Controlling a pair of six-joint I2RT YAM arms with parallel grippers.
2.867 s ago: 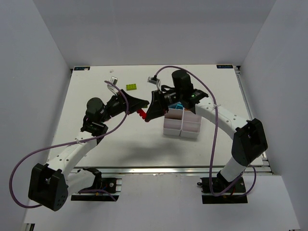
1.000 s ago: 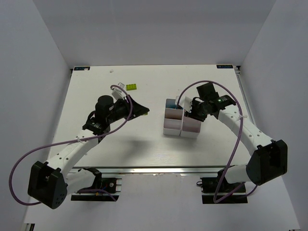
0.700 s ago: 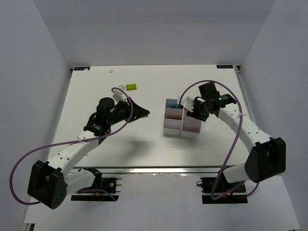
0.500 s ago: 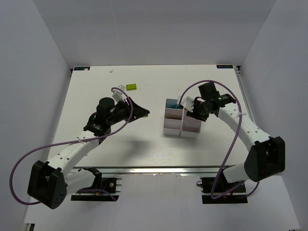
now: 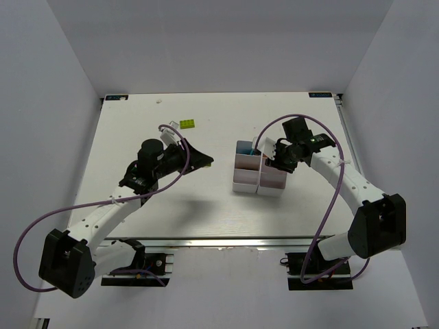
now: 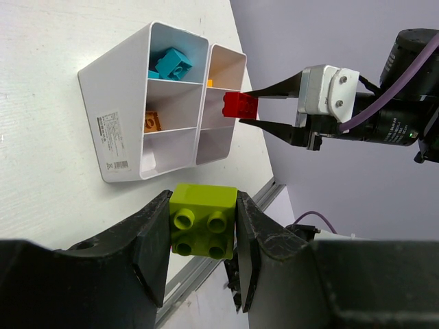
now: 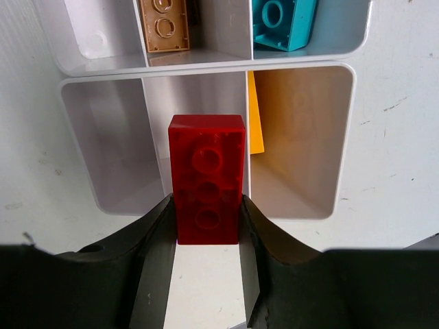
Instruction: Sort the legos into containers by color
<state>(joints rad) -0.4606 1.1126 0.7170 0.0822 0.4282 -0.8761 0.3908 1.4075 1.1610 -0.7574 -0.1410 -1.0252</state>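
My right gripper (image 7: 206,200) is shut on a red lego (image 7: 207,179) and hangs over the containers (image 7: 206,63), a white block of six bins. The red lego covers the middle bin of one row. A cyan lego (image 7: 282,15) and a tan-orange lego (image 7: 164,24) lie in bins of the other row, and a yellow-orange piece (image 7: 254,116) shows in the bin beside the red one. My left gripper (image 6: 204,226) is shut on a lime green lego (image 6: 204,221), held in the air left of the containers (image 5: 245,185). From the top, my right gripper (image 5: 273,156) sits over the block's right half.
Another lime green lego (image 5: 187,124) lies on the table far behind my left gripper (image 5: 204,162). The left wrist view shows the containers (image 6: 123,116) and the right gripper (image 6: 248,107) with the red lego (image 6: 240,105) over them. Grey walls stand round the table.
The right arm has swung with the red lego from the left of the containers to over their right half, then held still. The left arm sank a little.
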